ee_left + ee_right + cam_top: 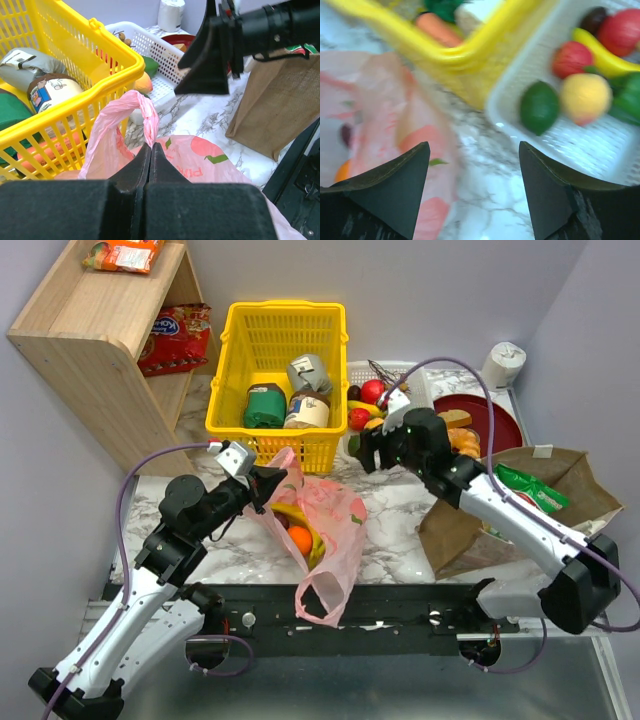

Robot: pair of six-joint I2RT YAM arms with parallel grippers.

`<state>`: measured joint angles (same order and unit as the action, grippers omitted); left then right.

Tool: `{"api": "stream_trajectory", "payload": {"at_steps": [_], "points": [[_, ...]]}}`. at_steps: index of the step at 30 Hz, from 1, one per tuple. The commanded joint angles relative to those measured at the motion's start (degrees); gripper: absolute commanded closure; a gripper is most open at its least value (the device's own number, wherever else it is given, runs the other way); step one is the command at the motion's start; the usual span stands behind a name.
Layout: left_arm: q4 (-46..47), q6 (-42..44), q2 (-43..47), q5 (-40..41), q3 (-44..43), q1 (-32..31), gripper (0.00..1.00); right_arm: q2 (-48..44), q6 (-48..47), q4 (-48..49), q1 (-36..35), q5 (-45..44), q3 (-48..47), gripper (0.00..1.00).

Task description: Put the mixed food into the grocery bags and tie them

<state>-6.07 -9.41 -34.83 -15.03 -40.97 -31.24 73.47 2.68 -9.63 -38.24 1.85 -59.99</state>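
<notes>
Left arm [190,512] jaws shut; right arm [478,495] jaws apart.

Place: a robot test cell in a lab, dressed as a small grocery corner.
Walls: plain pale lilac-grey panels are closing in the scene on three sides.
Rig: left arm [190,510] and right arm [500,510] are sitting bolted to a black rail [420,602] at the near edge, with purple cables [121,502] looping off them.
Surface: a marble-pattern tabletop [400,502] is carrying the props.
Shop props: a wooden shelf [90,340] is holding snack packets [175,335]; a yellow basket [285,325] is holding soft packages; a white tray [590,145] is holding fruit [372,392].
Bags: a brown paper bag [455,530] and a pink plastic bag [340,515] are lying on the tabletop.
</notes>
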Motion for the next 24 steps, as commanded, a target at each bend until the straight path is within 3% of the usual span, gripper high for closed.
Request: {"api": "stream_trajectory", "payload": {"at_steps": [1, 5, 11, 24], "points": [[0.6, 0.3, 0.0, 0.0, -0.2, 0.0, 1.0, 7.9, 3.6, -10.6, 7.0, -6.6, -10.3, 0.2], [0.5, 0.2, 0.1, 0.1, -0.2, 0.0, 1.0, 17.4, 7.1, -16.1, 12.4, -3.3, -19.0, 0.2], [0.5, 0.4, -0.1, 0.3, -0.2, 0.0, 1.0, 30.1, 10.7, -19.6, 13.2, -2.2, -27.0, 0.14], [0.4, 0.4, -0.2, 0.2, -0.2, 0.0, 1.0, 43.9, 16.9, -17.6, 14.5, 2.3, -30.8, 0.12]]}}
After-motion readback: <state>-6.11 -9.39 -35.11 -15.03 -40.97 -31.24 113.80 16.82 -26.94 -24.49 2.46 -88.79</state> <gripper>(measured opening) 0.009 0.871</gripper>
